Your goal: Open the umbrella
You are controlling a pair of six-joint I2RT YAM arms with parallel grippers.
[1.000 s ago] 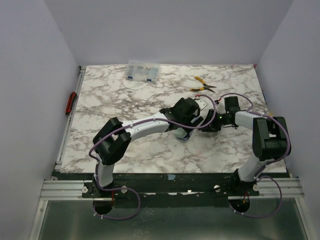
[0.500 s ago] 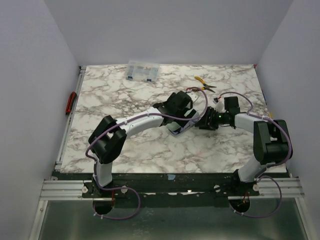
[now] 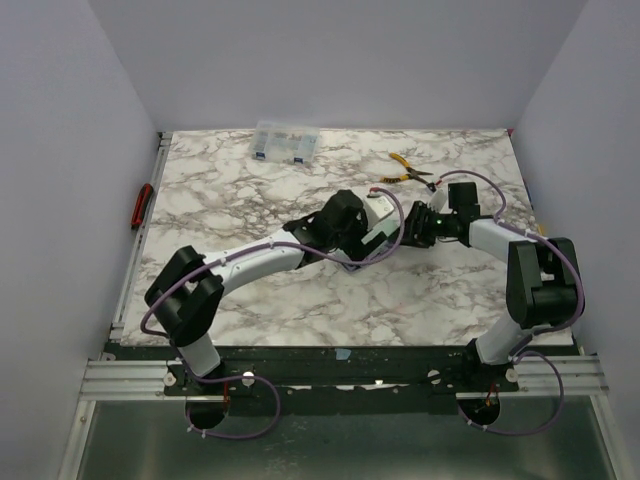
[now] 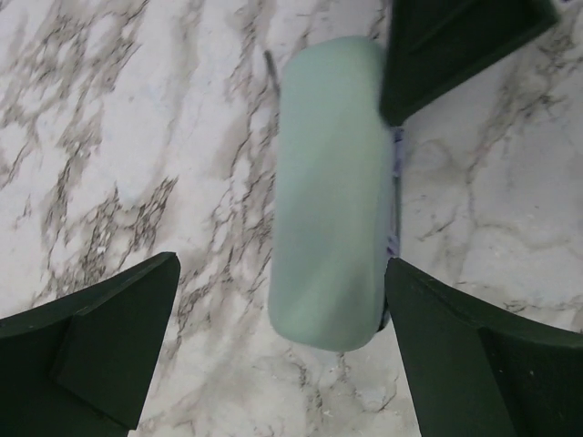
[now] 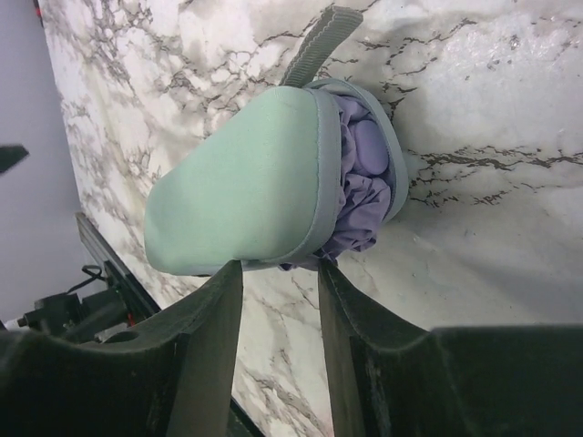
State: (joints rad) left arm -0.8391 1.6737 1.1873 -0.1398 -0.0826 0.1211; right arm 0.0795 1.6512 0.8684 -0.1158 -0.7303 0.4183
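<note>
The umbrella lies on the marble table inside a pale mint sleeve, with lavender canopy bunched out of the sleeve's open end and a grey strap beyond it. My right gripper has its fingertips part open at the sleeve's rim and the lavender fabric. My left gripper is wide open above the sleeve, which sits close to its right finger. A right finger shows at the sleeve's far end. In the top view the left gripper covers the umbrella, and the right gripper meets it.
Yellow-handled pliers lie behind the grippers. A clear compartment box stands at the table's back edge. A red object sits on the left rail. Walls close in the left, back and right sides.
The left gripper has moved left and up as its arm drew back. The right gripper has followed a little to the left and back.
</note>
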